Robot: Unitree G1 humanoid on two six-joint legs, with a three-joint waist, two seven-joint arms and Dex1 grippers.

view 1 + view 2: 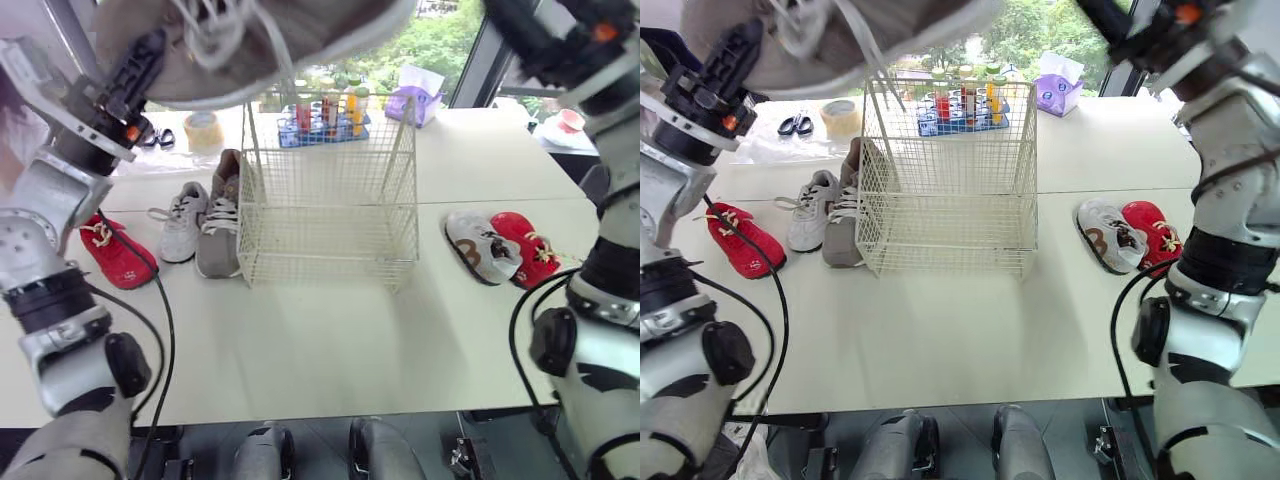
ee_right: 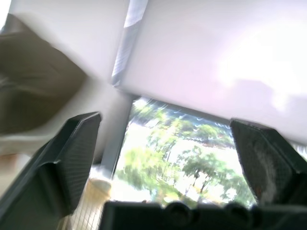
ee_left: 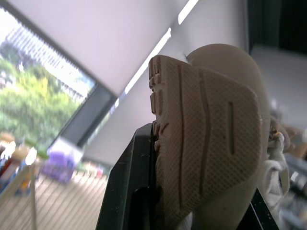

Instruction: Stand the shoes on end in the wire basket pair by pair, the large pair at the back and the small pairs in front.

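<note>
The left gripper (image 1: 148, 62) is squeezed tight on one end of the big grey shoe (image 1: 285, 50). The shoe is up high over the wire basket (image 1: 330, 215), lying longways left to right, and its top is cut off, so the toe maybe points left. The right gripper (image 2: 168, 148) is spread wide and holds nothing, and the other grey shoe (image 1: 220, 225) lies just beside the basket.

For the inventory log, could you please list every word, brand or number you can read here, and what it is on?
None can be read for certain.
Small grey shoe: brown mark, perhaps "3", unclear.
Bottles: labels too small to read.
Purple pack: print too small to read.
</note>
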